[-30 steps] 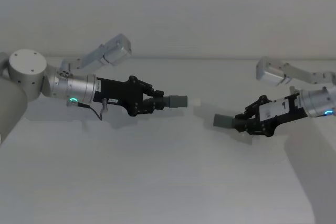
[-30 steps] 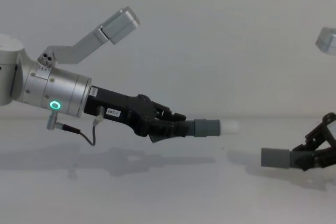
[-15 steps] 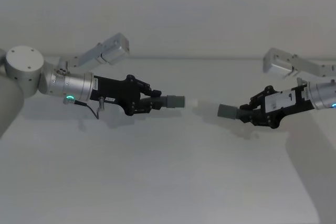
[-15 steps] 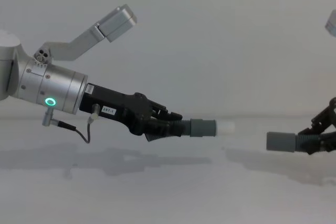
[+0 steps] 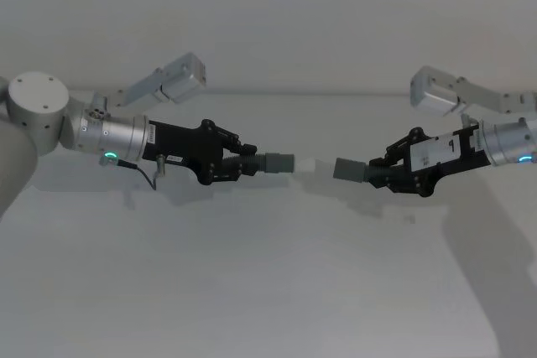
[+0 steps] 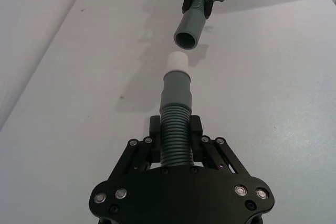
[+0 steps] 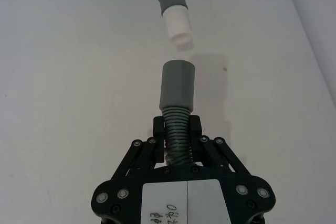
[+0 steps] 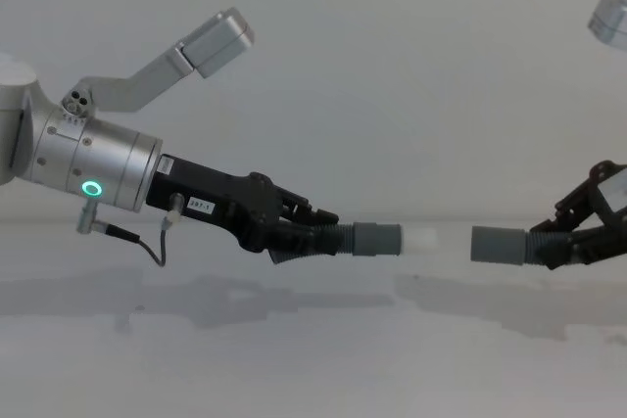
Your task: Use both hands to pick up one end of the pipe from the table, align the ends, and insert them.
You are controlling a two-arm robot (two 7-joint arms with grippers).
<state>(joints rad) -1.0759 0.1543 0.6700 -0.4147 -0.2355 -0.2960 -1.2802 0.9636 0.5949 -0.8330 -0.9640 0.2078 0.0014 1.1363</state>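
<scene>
Alignment comes first: left claw (image 5: 225, 163) grips its hose (image 6: 175, 132), white plug (image 8: 420, 238) jutting ahead of the fingers, above the desk (image 5: 268, 291). Right claw (image 5: 394, 175) grips the other hose, socket (image 8: 500, 246) facing the plug across a small gap. Level both axes, then push straight. Since a second ago the socket has risen and closed in.

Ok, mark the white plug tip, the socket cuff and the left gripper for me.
white plug tip (image 6: 177, 61): left wrist view, on the side of the tip.
socket cuff (image 8: 500, 246): chest view, middle of the smooth grey sleeve.
left gripper (image 5: 237, 163): head view, between the jaws, closed on the corrugated hose.
</scene>
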